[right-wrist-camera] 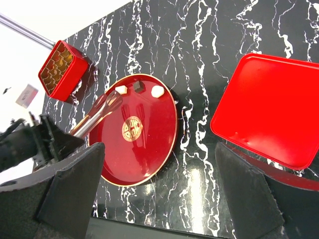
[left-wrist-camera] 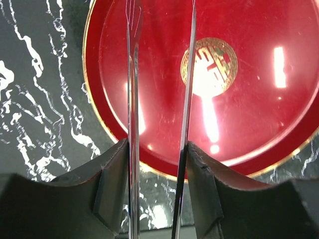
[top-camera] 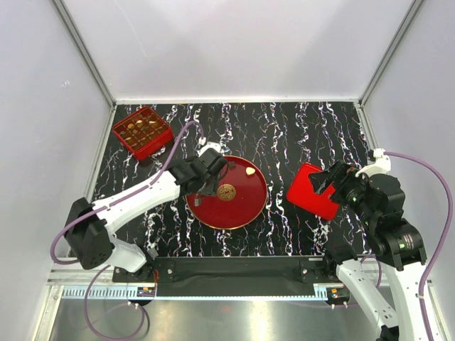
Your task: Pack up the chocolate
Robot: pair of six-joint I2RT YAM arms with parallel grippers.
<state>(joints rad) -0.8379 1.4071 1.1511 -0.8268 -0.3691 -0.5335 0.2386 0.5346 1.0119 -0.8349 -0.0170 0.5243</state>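
Red glossy plate (top-camera: 245,211), round, gold rim, flat gold emblem (top-camera: 227,192) printed at centre (not a sweet). Unpacked chocolate (right-wrist-camera: 157,91) on it: three bite-size pieces grouped at the far rim. One is cream and rounded, one a dark brown cube (right-wrist-camera: 138,86), one white and squarish (right-wrist-camera: 121,89). Rest of the plate is bare.

Red square box (top-camera: 158,147) sits at the far-left corner, with a grid of small cells and gold-toned dividers. Several cells hold brown and tan pieces; can't count filled vs free from here. My read: most of the job is done.

Left gripper (left-wrist-camera: 157,164) is clamped on thin metal tongs (left-wrist-camera: 132,124), two shiny flat blades running out between its pads over the plate. The blades stand apart with nothing between them in the wrist view. In the right wrist view the tips sit just beside the white piece; contact unclear.

Right gripper (right-wrist-camera: 159,189) is spread wide and holds nothing. It hovers near a flat red tray with rounded corners, which looks like the box's lid (top-camera: 313,190). That lies on the black, white-veined marble-pattern tabletop (top-camera: 298,128), well apart from the box.

Remaining, as I judge it: three transfers, then lid on. Small smooth pieces on a slick plate could skid off thin blades.
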